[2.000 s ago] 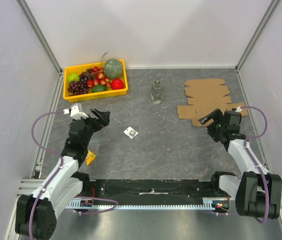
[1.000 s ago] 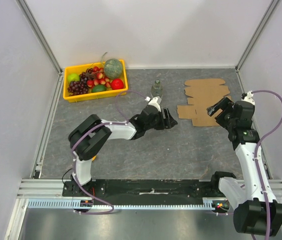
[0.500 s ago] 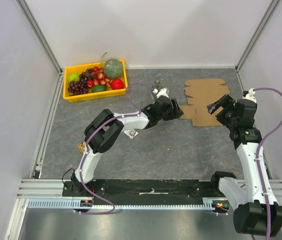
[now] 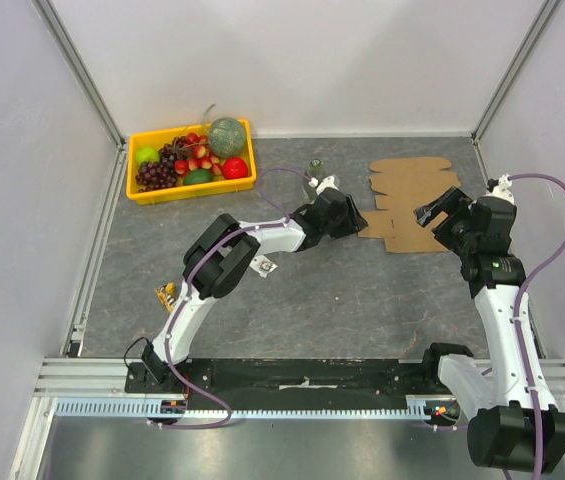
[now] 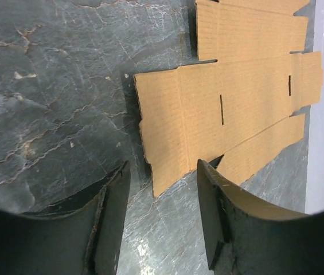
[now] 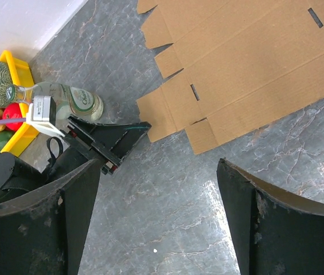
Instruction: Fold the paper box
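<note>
The paper box (image 4: 412, 180) lies as a flat brown die-cut sheet at the back right of the table, flaps spread out. My left arm stretches far across, so the left gripper (image 4: 355, 218) sits at the sheet's near-left corner. In the left wrist view the sheet (image 5: 230, 109) lies just ahead, and its corner flap pokes between the tips of the left gripper (image 5: 164, 166), which is open and touches nothing. My right gripper (image 4: 436, 211) hovers wide open over the sheet's near-right part. The right wrist view shows the sheet (image 6: 248, 69) beyond the right gripper (image 6: 159, 163), and the left gripper (image 6: 116, 140) beside its corner.
A yellow tray (image 4: 247, 183) of fruit stands at the back left. A clear bottle (image 4: 314, 175) stands just behind the left gripper. A small white item (image 4: 262, 265) and a yellow packet (image 4: 167, 295) lie under the left arm. Walls close in the right and back.
My left arm has swung from the table's left across to the sheet's near-left corner, its jaws narrowing. The right gripper rose beside the sheet, then held still.
</note>
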Controlling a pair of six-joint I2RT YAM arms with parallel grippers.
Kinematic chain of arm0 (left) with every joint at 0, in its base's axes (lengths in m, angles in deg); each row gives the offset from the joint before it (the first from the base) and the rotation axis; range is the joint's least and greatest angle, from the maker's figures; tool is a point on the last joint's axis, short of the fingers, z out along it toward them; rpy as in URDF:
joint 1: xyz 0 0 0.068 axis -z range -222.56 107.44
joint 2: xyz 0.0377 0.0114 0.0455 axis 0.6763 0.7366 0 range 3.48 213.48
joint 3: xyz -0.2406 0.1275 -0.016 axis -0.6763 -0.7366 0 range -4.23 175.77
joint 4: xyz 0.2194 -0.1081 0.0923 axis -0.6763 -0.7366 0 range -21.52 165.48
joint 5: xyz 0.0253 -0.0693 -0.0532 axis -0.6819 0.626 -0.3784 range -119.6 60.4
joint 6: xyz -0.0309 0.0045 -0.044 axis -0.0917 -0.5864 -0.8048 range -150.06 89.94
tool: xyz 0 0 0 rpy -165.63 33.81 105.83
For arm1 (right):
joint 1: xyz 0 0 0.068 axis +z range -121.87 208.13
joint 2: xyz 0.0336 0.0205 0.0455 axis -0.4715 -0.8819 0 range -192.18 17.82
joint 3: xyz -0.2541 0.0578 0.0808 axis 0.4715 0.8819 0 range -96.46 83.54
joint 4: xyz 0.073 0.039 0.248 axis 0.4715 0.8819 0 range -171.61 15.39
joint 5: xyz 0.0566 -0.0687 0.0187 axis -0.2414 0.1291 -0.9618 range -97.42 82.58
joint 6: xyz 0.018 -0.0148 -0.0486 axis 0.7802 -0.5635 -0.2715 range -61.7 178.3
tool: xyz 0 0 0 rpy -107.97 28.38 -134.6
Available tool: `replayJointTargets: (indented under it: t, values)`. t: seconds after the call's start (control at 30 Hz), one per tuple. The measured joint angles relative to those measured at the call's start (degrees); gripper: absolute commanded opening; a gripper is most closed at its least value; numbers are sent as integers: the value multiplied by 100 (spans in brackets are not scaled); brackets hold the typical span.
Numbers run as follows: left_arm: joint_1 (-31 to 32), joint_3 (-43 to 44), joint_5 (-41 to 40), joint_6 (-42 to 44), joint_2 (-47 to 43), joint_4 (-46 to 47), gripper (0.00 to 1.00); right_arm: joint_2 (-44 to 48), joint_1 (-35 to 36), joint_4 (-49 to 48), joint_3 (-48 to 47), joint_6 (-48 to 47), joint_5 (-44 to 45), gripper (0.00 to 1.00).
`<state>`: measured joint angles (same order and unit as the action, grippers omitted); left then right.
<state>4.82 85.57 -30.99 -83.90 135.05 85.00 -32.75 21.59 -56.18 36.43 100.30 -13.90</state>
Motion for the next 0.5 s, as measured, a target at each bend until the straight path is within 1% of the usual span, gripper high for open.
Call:
replayJointTargets:
  t: [0.13, 0.2, 0.3, 0.4, 0.5]
  values:
    - [0, 103, 146, -72, 114, 46, 48, 0, 0, 0, 0, 0, -20, 90]
    - [0, 120, 195, -96, 155, 83, 42, 0, 0, 0, 0, 2, -22, 90]
    - [0, 138, 262, -125, 216, 136, 37, 0, 0, 0, 0, 2, -24, 90]
    - [0, 166, 339, -155, 273, 175, 26, 0, 0, 0, 0, 2, -24, 90]
    - [0, 186, 358, -181, 310, 168, 12, 0, 0, 0, 0, 0, -24, 90]
